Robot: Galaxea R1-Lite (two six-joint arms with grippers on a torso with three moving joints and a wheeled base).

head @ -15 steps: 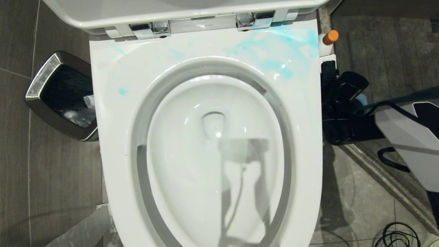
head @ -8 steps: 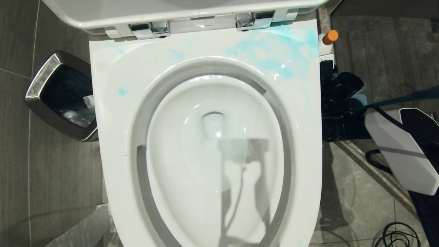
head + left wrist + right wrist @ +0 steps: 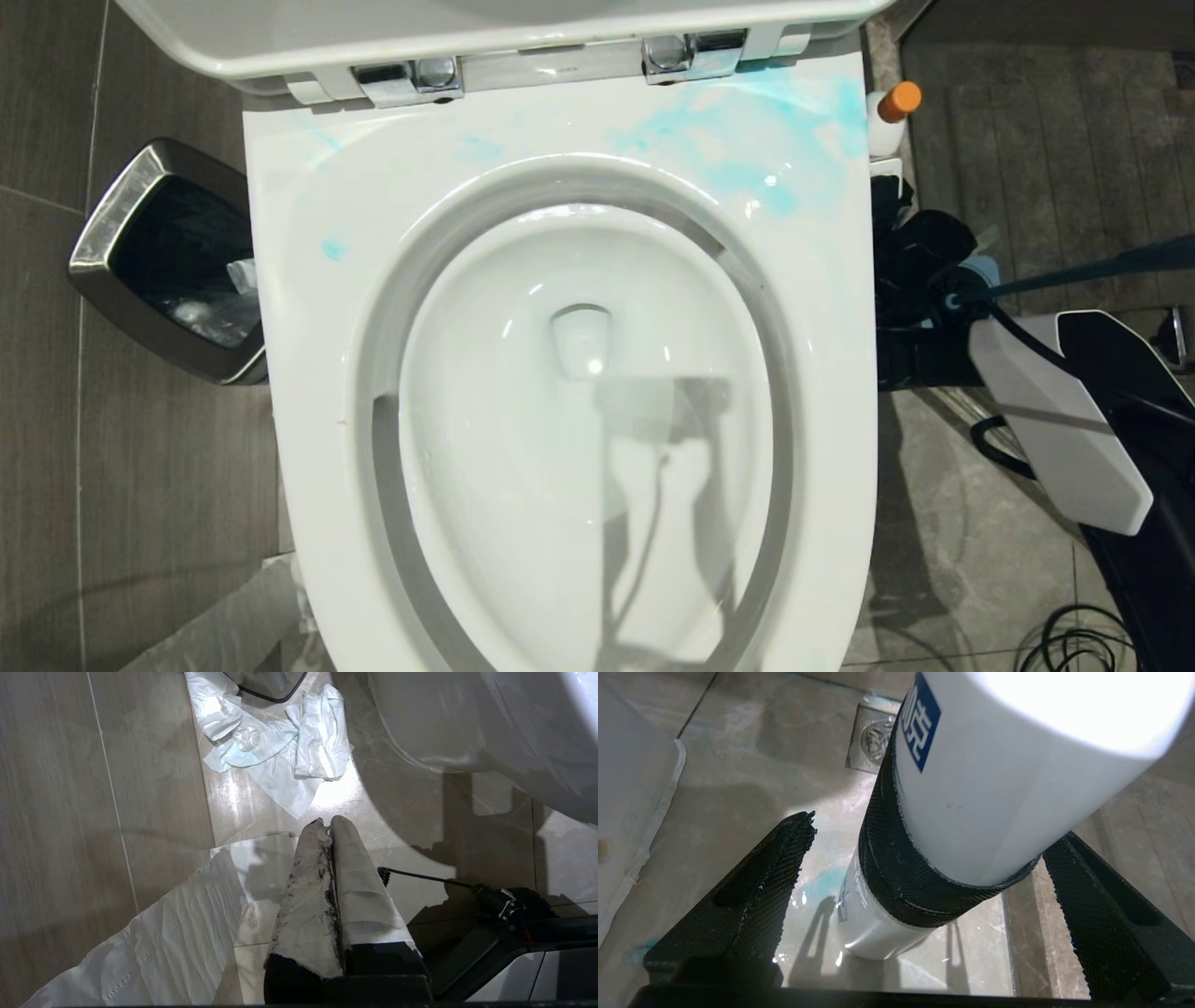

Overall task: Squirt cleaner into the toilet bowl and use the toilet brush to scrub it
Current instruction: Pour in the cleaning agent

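Observation:
The white toilet bowl [image 3: 579,392] fills the middle of the head view, with blue smears on the rear right of its seat [image 3: 747,140]. The cleaner [image 3: 892,110], a white bottle with an orange cap, stands on the floor right of the toilet. My right gripper [image 3: 894,196] is beside it. In the right wrist view, the cleaner [image 3: 994,788] rises between the spread black fingers [image 3: 761,891] of my open right gripper [image 3: 924,868], with a gap on one side. The toilet brush handle [image 3: 1102,264] slants behind the right arm. My left gripper [image 3: 329,823] hangs shut and empty over the floor.
A steel-rimmed waste bin [image 3: 112,224] stands left of the toilet. Crumpled tissue [image 3: 280,751] lies on the floor by the toilet base [image 3: 467,718]. A floor drain [image 3: 873,737] and a blue puddle [image 3: 822,882] lie near the bottle. Black cables [image 3: 1083,644] coil at lower right.
My right arm's white forearm has swung left and lower in the head view, bringing the open gripper closer around the cleaner. Toilet, bin and bottle have not moved.

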